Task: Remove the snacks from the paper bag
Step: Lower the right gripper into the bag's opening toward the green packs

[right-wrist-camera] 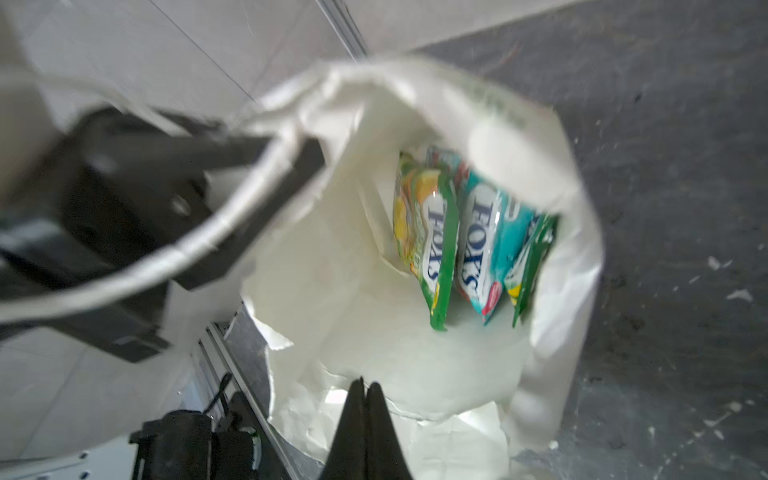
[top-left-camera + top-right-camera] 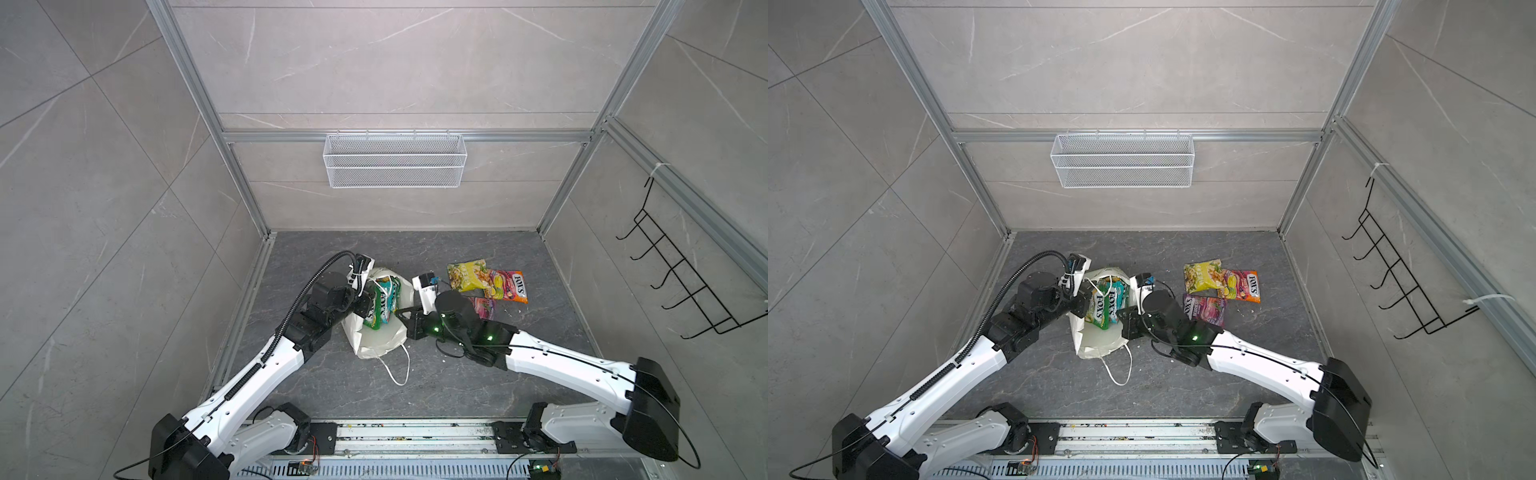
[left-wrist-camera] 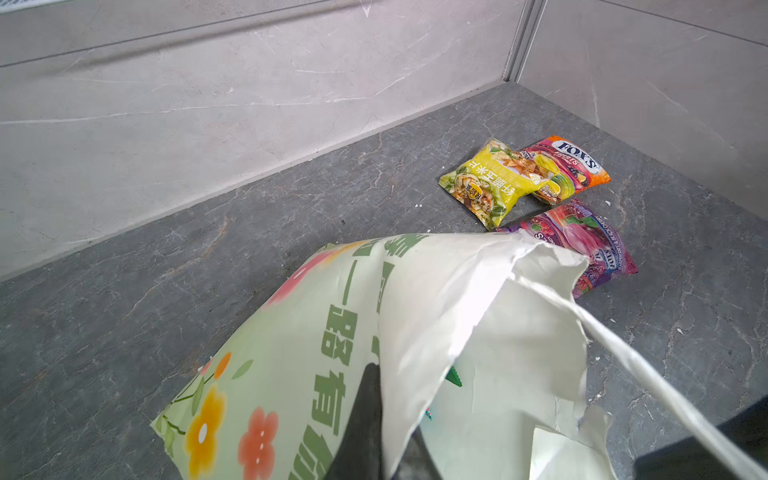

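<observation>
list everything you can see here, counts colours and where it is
paper bag: one, white with flower print, on the floor between the arms, mouth open
packets in the bag: three seen, two green-edged and one teal, on edge inside
yellow packet: one, yellow, on the floor right of the bag, overlapping the next
orange-pink packet: one, orange-pink, on the floor beside the yellow
purple packet: one, purple, on the floor by the right arm
mesh basket: one, white, on the back wall rail
hook rack: one, black wire, on the right wall
left pincer: one, black, shut on the bag's rim
right pincer: one, black, shut at the opposite rim; grip unclear
</observation>
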Robot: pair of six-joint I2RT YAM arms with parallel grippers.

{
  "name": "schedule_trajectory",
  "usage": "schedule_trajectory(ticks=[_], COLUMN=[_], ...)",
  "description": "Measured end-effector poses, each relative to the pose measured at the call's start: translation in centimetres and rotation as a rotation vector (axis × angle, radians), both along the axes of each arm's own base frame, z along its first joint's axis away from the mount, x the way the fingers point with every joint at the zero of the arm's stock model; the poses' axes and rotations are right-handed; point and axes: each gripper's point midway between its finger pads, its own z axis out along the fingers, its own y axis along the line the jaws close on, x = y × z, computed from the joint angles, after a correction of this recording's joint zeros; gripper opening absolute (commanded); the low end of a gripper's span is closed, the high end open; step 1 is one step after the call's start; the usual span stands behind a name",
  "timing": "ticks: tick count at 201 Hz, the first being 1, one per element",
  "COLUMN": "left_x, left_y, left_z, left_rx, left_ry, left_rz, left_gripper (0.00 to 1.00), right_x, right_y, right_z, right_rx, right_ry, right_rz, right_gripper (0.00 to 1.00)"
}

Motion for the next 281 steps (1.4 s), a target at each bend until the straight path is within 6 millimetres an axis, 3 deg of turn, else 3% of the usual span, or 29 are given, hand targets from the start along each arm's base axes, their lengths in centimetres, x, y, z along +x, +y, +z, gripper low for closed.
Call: schedule_trajectory(ticks=[29, 51, 118, 146, 172, 221, 281], left_x=[-0.3, -0.8, -2.4, -2.7, -2.6, -2.4, -2.3], left_y=[-0.3, -0.8, -2.2, -2.7, -2.7, -3.1, -3.5], left_z=[0.0, -0.4, -1.6, -1.6, -1.6, -1.7, -1.5], left_rx=[-0.009, -0.013, -0.03, -0.029, -0.028, -0.024, -0.029], left_ry=[0.005, 0.019, 0.051, 0.051, 0.046, 0.055, 0.053], left_rz=[-0.024, -0.054, -0.144, -0.159, -0.153, -0.161, -0.171], left_gripper=[0.0, 0.0, 0.0, 0.0, 0.0, 0.0, 0.0], right_x=[1.1, 2.0, 5.7, 6.5, 5.8, 2.9, 2.4], right_y=[0.5, 0.0, -2.4, -3.4, -3.1, -1.6, -0.1], right_z=[-5.6, -7.6, -8.6, -9.2, -8.9, -5.3, -8.6], right_rx=[-0.106, -0.147, -0.167, -0.184, -0.167, -0.07, -0.103], right_ry=[0.078, 0.095, 0.062, 0.048, 0.024, -0.083, 0.011], right_rz=[-0.062, -0.127, -0.265, -0.266, -0.186, 0.032, 0.049], right_gripper=[0.0, 0.0, 0.0, 0.0, 0.0, 0.0, 0.0])
